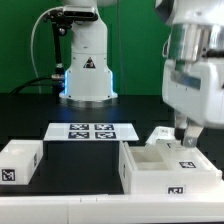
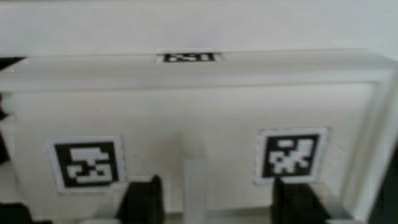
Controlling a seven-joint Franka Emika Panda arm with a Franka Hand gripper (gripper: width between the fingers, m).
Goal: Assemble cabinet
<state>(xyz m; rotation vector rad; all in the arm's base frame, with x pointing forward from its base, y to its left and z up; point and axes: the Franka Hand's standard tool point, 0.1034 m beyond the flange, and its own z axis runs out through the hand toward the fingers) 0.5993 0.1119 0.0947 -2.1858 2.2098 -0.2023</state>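
The cabinet (image 1: 170,170) is a large white hollow box lying open side up at the front of the exterior view's right, with a tag on its front face. My gripper (image 1: 184,136) hangs straight down over its far edge. In the wrist view the cabinet (image 2: 196,100) fills the picture, showing two square tags on its inner face and one small tag on the far rim. A white raised divider runs between the tags. My gripper (image 2: 222,203) stands open: the two dark fingers (image 2: 146,202) are apart, one on each side of that divider, with gaps showing.
The marker board (image 1: 91,132) lies flat in the middle of the black table. A small white tagged block (image 1: 20,160) stands at the front of the exterior view's left. Another white part (image 1: 160,134) lies just behind the cabinet. The arm's base (image 1: 85,60) stands at the back.
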